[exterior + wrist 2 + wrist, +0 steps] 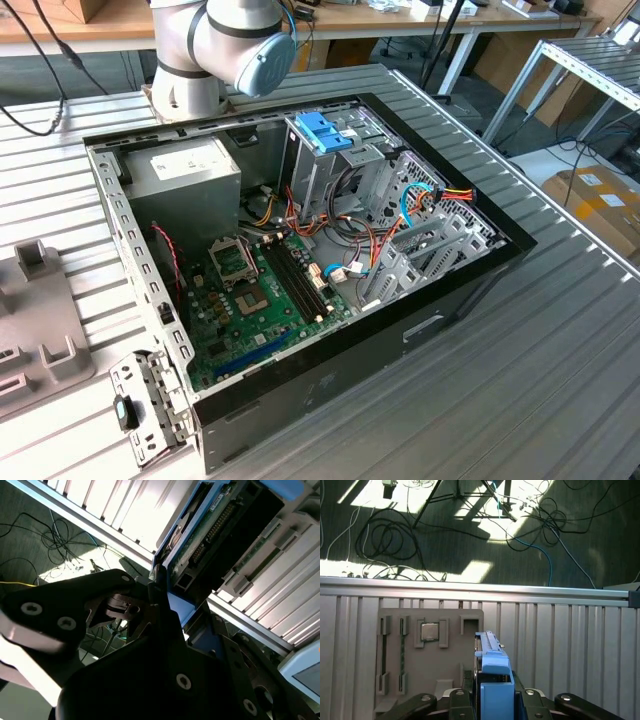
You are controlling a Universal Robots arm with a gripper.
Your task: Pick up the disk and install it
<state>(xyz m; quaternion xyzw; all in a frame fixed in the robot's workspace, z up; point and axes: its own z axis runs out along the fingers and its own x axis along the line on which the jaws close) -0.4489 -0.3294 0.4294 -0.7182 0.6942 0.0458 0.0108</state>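
First wrist view: holding the disk (pixel 493 664) in the tool (pixel 492 700) near the grey fixture plate (pixel 395 630); likely stiff, dense, shock-sensitive, best gripped across its side edges.

In the first wrist view the disk (pixel 493 677) runs off the picture's edge; in the second wrist view my gripper (pixel 159 592) hides its near end.

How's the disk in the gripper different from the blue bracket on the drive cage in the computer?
The disk is clamped in the gripper over the slatted table; the bracket sits atop the grey cage inside the case. The disk is a dark slab in a blue frame; the bracket is all blue plastic. Both share blue plastic.
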